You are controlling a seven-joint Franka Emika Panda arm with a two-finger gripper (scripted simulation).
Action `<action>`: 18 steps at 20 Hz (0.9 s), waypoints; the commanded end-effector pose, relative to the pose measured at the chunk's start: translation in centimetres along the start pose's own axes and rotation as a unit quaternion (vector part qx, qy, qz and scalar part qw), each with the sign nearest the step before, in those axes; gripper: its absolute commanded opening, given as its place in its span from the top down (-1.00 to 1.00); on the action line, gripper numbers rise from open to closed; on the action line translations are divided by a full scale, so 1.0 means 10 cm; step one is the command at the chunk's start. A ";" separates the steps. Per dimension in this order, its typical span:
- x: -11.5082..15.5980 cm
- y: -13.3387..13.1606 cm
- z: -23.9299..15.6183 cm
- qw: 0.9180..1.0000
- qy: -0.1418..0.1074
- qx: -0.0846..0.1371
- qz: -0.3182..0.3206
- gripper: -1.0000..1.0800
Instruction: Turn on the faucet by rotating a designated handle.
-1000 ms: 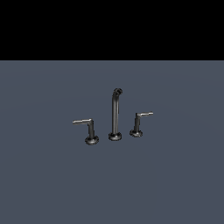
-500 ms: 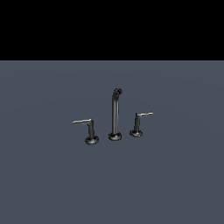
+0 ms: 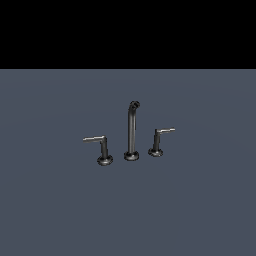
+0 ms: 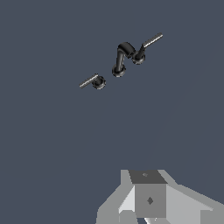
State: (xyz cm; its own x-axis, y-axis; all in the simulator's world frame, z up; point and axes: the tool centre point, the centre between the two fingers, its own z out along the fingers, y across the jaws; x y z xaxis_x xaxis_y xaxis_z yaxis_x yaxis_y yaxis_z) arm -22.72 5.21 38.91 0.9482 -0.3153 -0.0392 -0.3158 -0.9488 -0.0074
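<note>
Nothing has shifted since a second ago; the handle [image 3: 103, 148] stands on the desk [image 3: 200, 210], left of the spout [image 3: 132, 131] in the exterior view, untouched; our tool [image 4: 148, 199] is well apart, and we cannot tell its opening; the approach remains ahead.

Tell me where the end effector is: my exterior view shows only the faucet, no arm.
Observer: The wrist view has the end effector in its foreground, well apart from the faucet, with bare surface between them.
Operator: Is it touching the handle on the exterior view's left?
Observer: No, in the wrist view it touches nothing.
Operator: Open or shut?
Observer: Cannot tell; only grey parts of it show at the picture's edge.
</note>
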 end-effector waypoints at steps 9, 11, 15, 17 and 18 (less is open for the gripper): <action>0.22 -0.43 0.66 0.993 0.004 0.003 0.116 1.00; 0.28 -0.50 0.78 0.990 0.004 0.003 0.138 1.00; 0.40 -0.65 1.02 0.984 0.006 0.005 0.180 1.00; 0.46 -0.71 1.14 0.980 0.006 0.005 0.200 1.00; 0.49 -0.74 1.19 0.978 0.007 0.006 0.210 1.00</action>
State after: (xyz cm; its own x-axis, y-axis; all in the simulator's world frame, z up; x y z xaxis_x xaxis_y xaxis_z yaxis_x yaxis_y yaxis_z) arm -16.69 10.58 27.76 0.7570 -0.6528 -0.0289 -0.6531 -0.7573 -0.0032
